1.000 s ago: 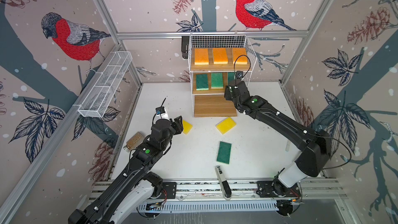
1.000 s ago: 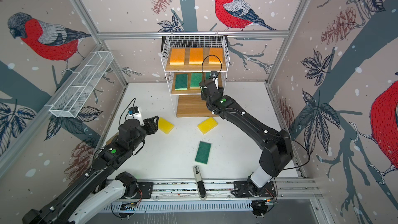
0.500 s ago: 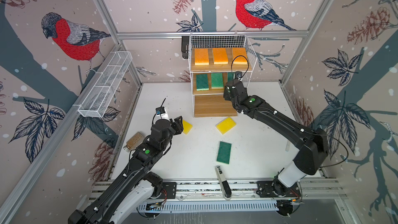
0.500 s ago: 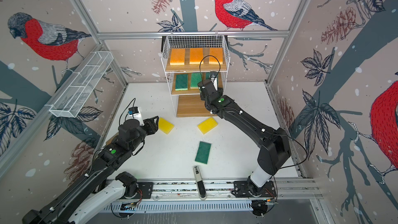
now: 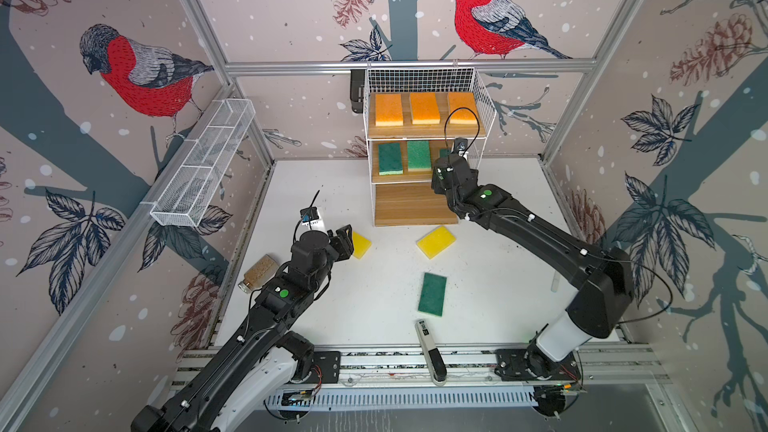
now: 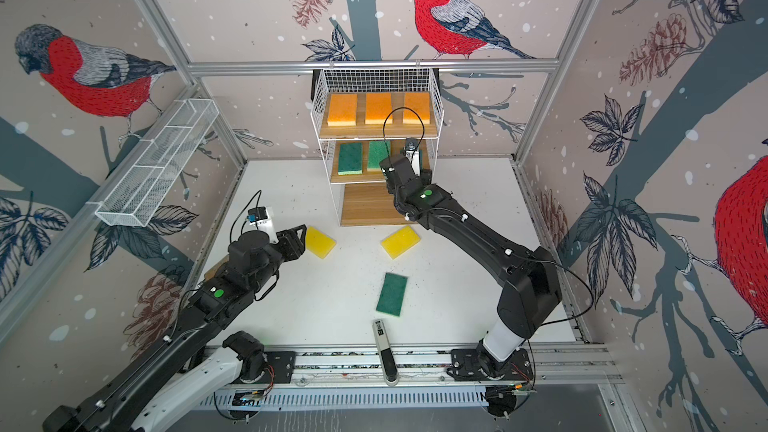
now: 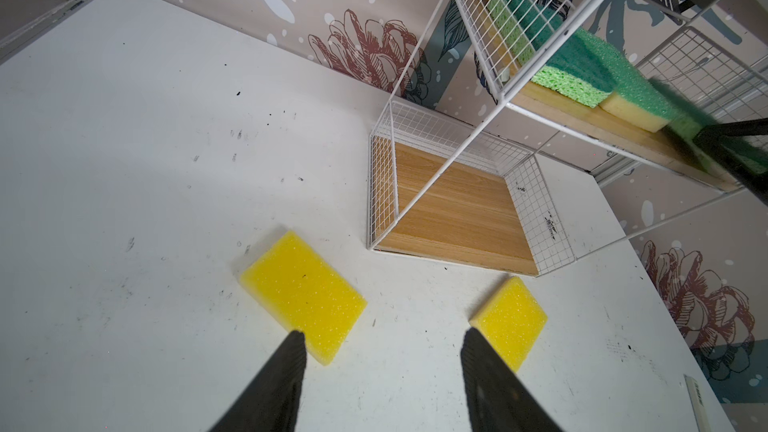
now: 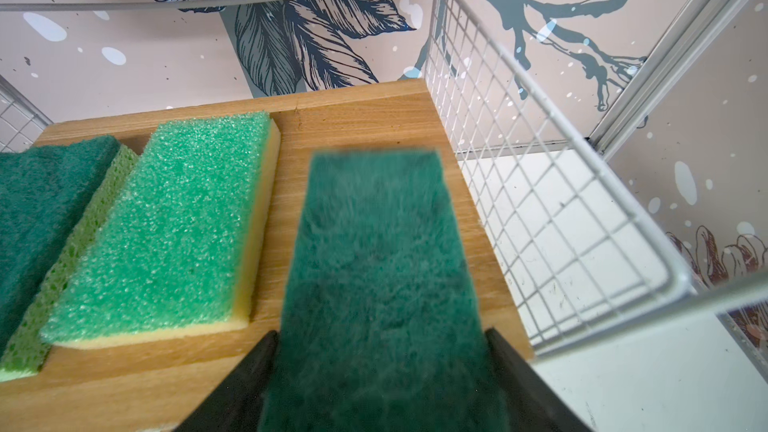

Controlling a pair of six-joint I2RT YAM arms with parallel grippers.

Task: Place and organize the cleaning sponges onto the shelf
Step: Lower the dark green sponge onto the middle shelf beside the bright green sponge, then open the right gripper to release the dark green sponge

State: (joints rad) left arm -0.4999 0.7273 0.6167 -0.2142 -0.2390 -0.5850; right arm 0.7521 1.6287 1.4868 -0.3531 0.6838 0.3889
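Note:
The shelf (image 5: 419, 73) stands at the back. Three orange sponges (image 5: 424, 108) lie on its top board, and two green sponges (image 5: 390, 158) on the middle board. My right gripper (image 8: 380, 332) reaches in over the right end of the middle board, opening around a dark green sponge (image 8: 376, 243) between its fingers. Two yellow sponges (image 5: 360, 245) (image 5: 436, 241) and one green sponge (image 5: 432, 293) lie on the white table. My left gripper (image 7: 382, 334) hovers open and empty just before the left yellow sponge (image 7: 303, 297). The bottom board (image 5: 409, 205) is bare.
A white-and-black handheld device (image 5: 430, 351) lies at the front edge of the table. A small jar (image 5: 258, 273) lies at the left edge. A white mesh trough (image 5: 203, 164) hangs on the left wall. The shelf's wire side (image 8: 540, 209) stands close beside the sponge between my right gripper's fingers.
My right arm has stayed in place over the middle board with the green sponge. The left arm has not moved.

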